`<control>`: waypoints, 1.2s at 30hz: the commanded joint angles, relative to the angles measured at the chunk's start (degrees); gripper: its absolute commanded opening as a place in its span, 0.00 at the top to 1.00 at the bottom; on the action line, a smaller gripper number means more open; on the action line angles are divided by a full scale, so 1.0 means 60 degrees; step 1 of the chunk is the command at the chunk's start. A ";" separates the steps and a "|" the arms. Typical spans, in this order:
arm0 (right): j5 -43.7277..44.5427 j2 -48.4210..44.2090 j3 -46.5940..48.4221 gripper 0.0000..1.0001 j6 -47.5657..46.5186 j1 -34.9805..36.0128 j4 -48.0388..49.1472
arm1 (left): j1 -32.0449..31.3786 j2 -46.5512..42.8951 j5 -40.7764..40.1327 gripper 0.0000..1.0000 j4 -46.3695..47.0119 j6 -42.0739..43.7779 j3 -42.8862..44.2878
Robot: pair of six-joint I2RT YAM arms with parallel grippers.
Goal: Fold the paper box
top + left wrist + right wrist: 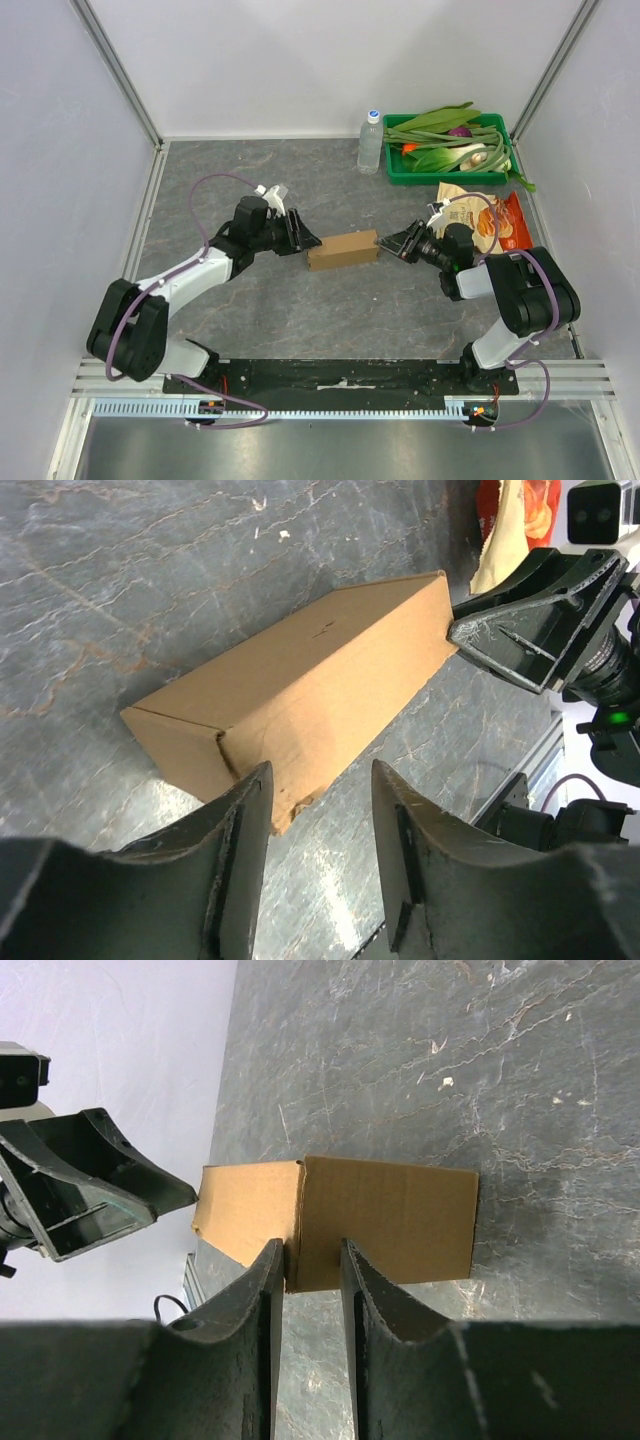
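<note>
The paper box (343, 250) lies on the table as a closed brown carton between both arms. At its left end my left gripper (300, 238) stands open. In the left wrist view the paper box (300, 690) has a frayed corner just past the left finger's tip, and my left gripper (320, 795) holds nothing. My right gripper (390, 243) is at the box's right end. Seen from the right wrist, the paper box (390, 1220) has its near corner edge between the tips of my right gripper (311, 1255), whose jaws stand narrow. Whether they press on the cardboard does not show.
A water bottle (370, 140) and a green tray (395, 170) of vegetables stand at the back right. An orange snack bag (490, 222) lies just behind the right arm. White walls close in the table on three sides.
</note>
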 commanded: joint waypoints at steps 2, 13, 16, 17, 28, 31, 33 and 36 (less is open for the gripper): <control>-0.0408 0.0205 -0.0173 0.73 -0.0319 0.0044 -0.0139 | 0.0296 -0.1312 -0.0322 0.48 -0.1469 0.0756 0.0410; -0.0481 0.0249 -0.0231 0.75 -0.0392 0.0059 -0.0095 | 0.0459 -0.0539 0.0266 0.51 -0.0971 0.0551 -0.0307; -0.0467 0.0205 -0.0319 0.75 -0.0450 0.0044 -0.0109 | 0.0254 -0.0539 -0.0043 0.51 -0.0956 0.0463 -0.0732; -0.0452 0.0205 -0.0334 0.75 -0.0465 0.0044 -0.0109 | 0.0166 -0.0553 -0.0101 0.51 -0.0942 0.0390 -0.0965; -0.0262 0.0059 -0.0685 0.80 -0.0787 0.0044 -0.0402 | -0.0639 -0.0846 -0.1287 0.60 -0.0677 0.0228 -0.1890; -0.0101 -0.0073 -0.0846 0.82 -0.0992 0.0044 -0.0724 | -0.1166 -0.0949 -0.2019 0.65 -0.1086 0.0375 -0.1934; -0.0057 -0.0204 -0.0992 0.82 -0.1167 0.0044 -0.0914 | -0.1430 -0.1065 -0.2428 0.70 -0.1103 0.0229 -0.2153; 0.0045 -0.0613 -0.1096 0.82 -0.1648 0.0044 -0.1600 | -0.1650 -0.1488 -0.2854 0.72 -0.1176 0.0141 -0.2548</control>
